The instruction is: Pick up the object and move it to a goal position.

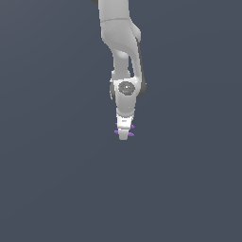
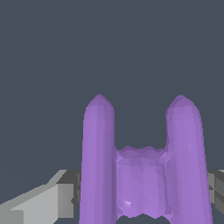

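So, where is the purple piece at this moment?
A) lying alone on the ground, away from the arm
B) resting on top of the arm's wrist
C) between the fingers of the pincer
C: the purple piece sits between the pincer fingers, its prongs sticking out on both sides in the exterior view.

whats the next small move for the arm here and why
Probably carry on toward the goal without opening. The purple piece sits between the gripper fingers, its prongs sticking out on both sides, so it looks grasped. No goal marker shows, so I cannot tell the direction.
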`<state>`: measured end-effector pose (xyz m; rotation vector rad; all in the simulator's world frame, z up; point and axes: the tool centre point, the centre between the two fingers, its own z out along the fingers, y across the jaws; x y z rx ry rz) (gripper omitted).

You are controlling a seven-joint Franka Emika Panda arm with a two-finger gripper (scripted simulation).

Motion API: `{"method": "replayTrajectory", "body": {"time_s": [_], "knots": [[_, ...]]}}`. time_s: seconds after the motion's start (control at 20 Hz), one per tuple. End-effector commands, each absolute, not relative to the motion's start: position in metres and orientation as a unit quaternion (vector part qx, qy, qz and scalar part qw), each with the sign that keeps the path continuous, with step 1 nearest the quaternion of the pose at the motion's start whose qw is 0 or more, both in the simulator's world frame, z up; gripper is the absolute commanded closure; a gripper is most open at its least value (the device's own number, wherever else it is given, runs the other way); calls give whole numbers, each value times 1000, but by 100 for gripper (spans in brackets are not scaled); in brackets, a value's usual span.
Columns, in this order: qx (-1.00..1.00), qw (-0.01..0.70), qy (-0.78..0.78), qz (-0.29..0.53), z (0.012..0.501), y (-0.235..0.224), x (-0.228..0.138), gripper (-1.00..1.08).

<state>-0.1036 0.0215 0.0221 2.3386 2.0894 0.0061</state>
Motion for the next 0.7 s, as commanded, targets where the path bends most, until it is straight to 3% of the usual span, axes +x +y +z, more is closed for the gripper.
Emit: {"method": "replayTrajectory", "body": {"time_s": [0.0, 0.05, 0.65], "knots": [[747, 0, 665, 0, 15, 20, -106, -92], [747, 0, 665, 0, 15, 20, -106, 108], [745, 4, 667, 3, 22, 23, -102, 108]]}}
